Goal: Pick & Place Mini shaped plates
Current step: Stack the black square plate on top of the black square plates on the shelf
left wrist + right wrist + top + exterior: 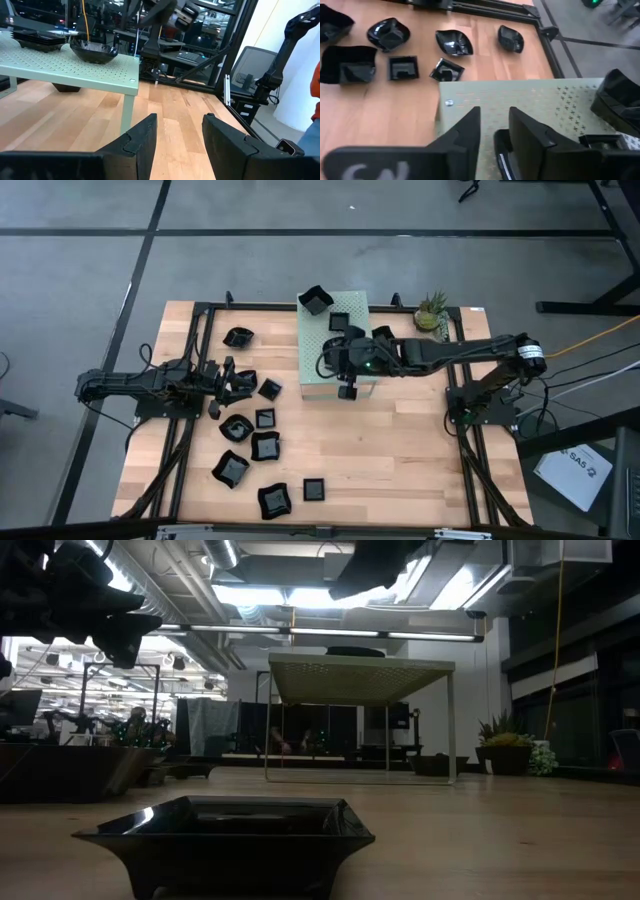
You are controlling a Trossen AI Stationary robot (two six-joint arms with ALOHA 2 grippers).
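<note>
Right gripper (pixel 349 376): hung over the near edge of the pale green perforated box (pixel 318 365); fingers (pixel 465 132) parted by a narrow gap with nothing between them in the wrist view; a black plate (pixel 507 150) lay on the box just beside them
Left gripper (pixel 222 380): high over the table's left side above the loose plates; jaws apart, holding nothing
Plates on the table (pixel 265 447): about nine loose mini shaped plates counted from above on the left half of the wooden table (pixel 420 460)
Plates on the box: at least three; one (pixel 315 300) at the far corner, tilted over the edge; exact count could not be told under the arm
Look of the plates: small, glossy black; some square with flat rims, some wavy-edged; the nearest one (pixel 225 835) square with flared sides
Plant (pixel 431 310): one, by the box's far right corner
</note>
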